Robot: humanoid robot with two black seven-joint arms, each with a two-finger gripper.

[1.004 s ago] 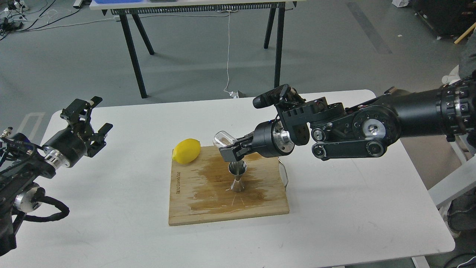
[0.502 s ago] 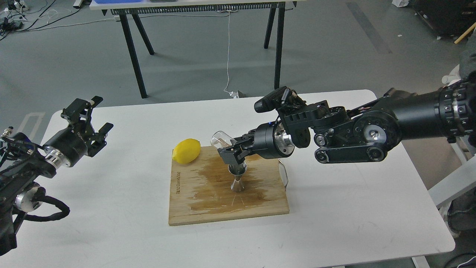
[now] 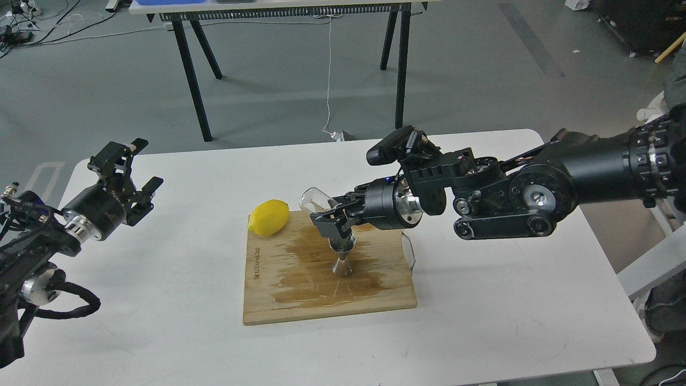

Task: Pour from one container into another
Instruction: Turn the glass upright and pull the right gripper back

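A small clear cup (image 3: 313, 200) is tilted steeply, its base up and to the left, held in my right gripper (image 3: 333, 221), which is shut on it. Its mouth points down at the steel hourglass jigger (image 3: 341, 258), which stands upright on the wet wooden cutting board (image 3: 278, 300). The gripper's fingers hide the cup's mouth and part of the jigger's rim. My left gripper (image 3: 134, 167) hovers over the table's far left corner, open and empty, well away from the board.
A yellow lemon (image 3: 269, 217) rests on the board's back left corner. The board lies in the middle of a white table (image 3: 482, 311). Behind it, a second table on black legs (image 3: 194, 80) stands on the grey floor.
My right gripper has shifted slightly left with the cup, tipping it further over the jigger. The left arm has stayed still.
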